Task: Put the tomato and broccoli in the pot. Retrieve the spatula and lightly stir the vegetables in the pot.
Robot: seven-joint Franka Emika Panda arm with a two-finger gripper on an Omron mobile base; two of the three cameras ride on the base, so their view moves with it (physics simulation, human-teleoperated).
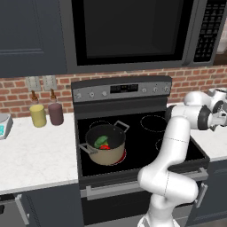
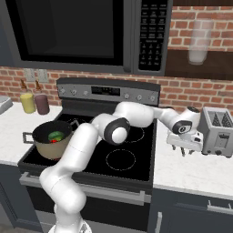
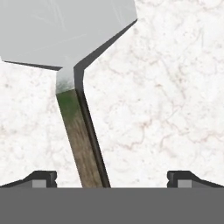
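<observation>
Broccoli [image 1: 100, 141], tomato [image 1: 105, 147] in pot [image 1: 105, 153]. Fingers [image 3: 43, 177] fully open, empty, straddling spatula [image 3: 81, 140] handle on table [image 3: 175, 96], set for grasp.

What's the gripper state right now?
Gripper: open, holding nothing, poised over the dark handle of the flat light-grey-bladed spatula on the white marble counter.

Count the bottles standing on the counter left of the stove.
2: a yellow bottle and a dark purple bottle, side by side against the brick wall. Others could lie outside the frames.
</observation>
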